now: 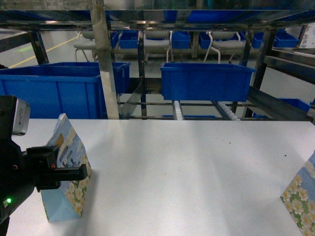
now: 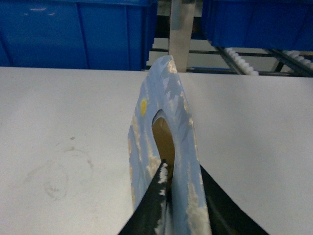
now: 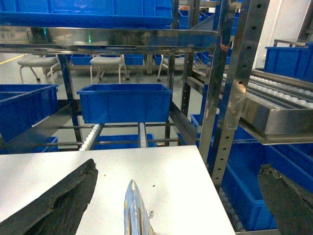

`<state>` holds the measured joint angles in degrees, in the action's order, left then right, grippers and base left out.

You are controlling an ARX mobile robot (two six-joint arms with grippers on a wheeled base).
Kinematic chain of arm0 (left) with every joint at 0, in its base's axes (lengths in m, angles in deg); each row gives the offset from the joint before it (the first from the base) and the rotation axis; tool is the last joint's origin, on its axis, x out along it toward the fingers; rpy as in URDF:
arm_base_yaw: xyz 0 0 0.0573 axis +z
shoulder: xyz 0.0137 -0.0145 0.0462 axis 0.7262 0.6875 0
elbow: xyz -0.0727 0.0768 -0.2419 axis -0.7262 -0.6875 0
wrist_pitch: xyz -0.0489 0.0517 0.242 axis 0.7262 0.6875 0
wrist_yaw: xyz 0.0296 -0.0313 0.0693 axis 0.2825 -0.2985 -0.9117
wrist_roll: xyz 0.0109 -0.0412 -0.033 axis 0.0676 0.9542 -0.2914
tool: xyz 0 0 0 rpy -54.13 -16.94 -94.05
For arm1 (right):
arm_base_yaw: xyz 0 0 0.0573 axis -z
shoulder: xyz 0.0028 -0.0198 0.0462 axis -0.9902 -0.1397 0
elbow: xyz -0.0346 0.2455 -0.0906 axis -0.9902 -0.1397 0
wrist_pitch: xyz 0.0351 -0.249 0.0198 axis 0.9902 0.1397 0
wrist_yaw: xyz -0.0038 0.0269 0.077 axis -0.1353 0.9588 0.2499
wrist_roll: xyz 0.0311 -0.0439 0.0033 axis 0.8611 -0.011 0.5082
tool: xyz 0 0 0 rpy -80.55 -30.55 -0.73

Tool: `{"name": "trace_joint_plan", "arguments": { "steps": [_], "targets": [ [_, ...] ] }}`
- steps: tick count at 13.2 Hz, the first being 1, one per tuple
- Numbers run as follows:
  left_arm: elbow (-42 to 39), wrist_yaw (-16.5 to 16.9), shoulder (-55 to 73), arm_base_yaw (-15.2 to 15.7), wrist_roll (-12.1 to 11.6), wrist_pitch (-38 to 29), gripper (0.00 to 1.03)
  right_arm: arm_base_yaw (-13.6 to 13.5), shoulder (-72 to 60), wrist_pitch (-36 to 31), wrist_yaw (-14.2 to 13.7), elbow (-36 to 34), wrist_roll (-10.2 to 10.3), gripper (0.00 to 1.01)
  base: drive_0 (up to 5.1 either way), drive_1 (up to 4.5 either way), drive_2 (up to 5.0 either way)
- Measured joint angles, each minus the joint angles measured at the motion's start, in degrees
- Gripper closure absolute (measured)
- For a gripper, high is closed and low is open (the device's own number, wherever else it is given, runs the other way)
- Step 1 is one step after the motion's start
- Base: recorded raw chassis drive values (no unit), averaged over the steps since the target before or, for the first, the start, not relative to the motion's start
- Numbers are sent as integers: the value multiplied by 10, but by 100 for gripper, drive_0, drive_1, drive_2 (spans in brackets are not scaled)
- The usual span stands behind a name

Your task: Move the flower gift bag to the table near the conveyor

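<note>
The big steel conveyor (image 1: pixel 197 105) with its rows of little white rollers stands behind the table (image 1: pixel 197 167) and carries blue bins (image 1: pixel 206 81). No writing can be read on anything. The table is wide, flat and white. The flower gift bag (image 1: pixel 69 172) stands upright on the table's left side, well in front of the conveyor. It is shaped like a tent, with white and yellow daisies, blue sky and a handle hole. The left gripper (image 2: pixel 183 188) pinches the bag's top edge between its 2 black fingers (image 2: pixel 151 210). The right gripper (image 3: pixel 176 196) has its fingers spread wide apart over the thin top edge of a second bag (image 1: pixel 302 196)
</note>
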<state>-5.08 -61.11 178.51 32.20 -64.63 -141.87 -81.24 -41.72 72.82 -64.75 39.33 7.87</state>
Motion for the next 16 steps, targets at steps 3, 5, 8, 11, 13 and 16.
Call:
{"name": "trace_joint_plan", "arguments": {
  "steps": [3,5,8,11,13,16],
  "targets": [
    [6,27,-87,22,-2,-2,42,0,0,0,0,0,0,3,0,0,0],
    [7,28,-162,39,-17,1,11,0,0,0,0,0,0,3,0,0,0],
    [6,38,-372,81,-50,117,5,0,0,0,0,0,0,3,0,0,0],
    [15,81,-423,93,-61,223,13,-7,24,12,63,-12,-2,29,0,0,0],
    [-88,159,-550,142,-62,295,71,-7,73,23,64,-53,-3,88,0,0,0],
    [-152,161,-659,144,-63,339,101,-7,126,68,64,-71,-5,99,0,0,0]
  ]
}}
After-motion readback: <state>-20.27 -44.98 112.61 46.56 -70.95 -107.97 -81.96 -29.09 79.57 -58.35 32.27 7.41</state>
